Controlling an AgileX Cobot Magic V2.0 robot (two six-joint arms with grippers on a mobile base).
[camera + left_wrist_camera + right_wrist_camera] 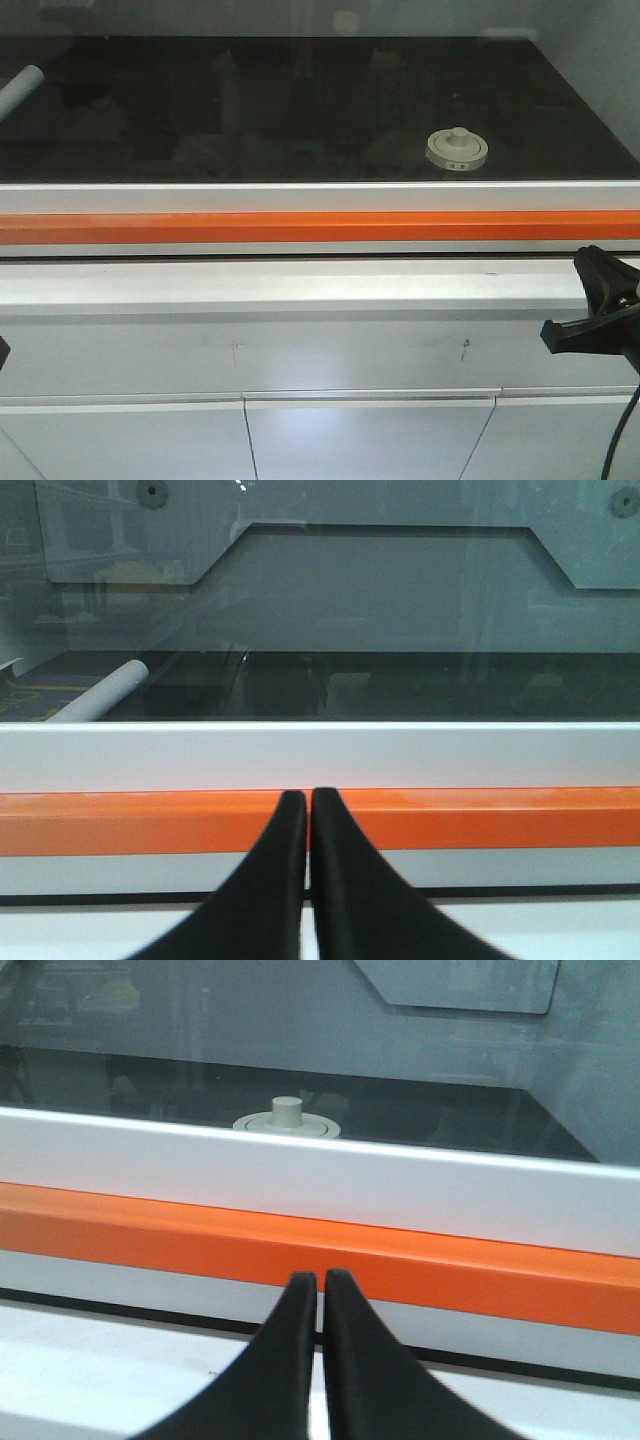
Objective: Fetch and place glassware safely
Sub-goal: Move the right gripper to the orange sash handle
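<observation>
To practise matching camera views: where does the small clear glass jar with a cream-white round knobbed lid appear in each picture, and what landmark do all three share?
Front view: the small clear glass jar with a cream-white round knobbed lid sits right of centre on the dark surface, near the front.
Left wrist view: not in it.
Right wrist view: the jar's lid shows left of centre, above the white rail.
Shared landmark: the orange strip.

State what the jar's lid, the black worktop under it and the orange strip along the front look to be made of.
The jar lid is matte cream and opaque with a moulded knob: likely plastic, possibly ceramic. The black worktop is glossy and mirrors its surroundings: glass or polished resin, unclear which. The orange strip is smooth with a soft sheen: painted metal or plastic.
</observation>
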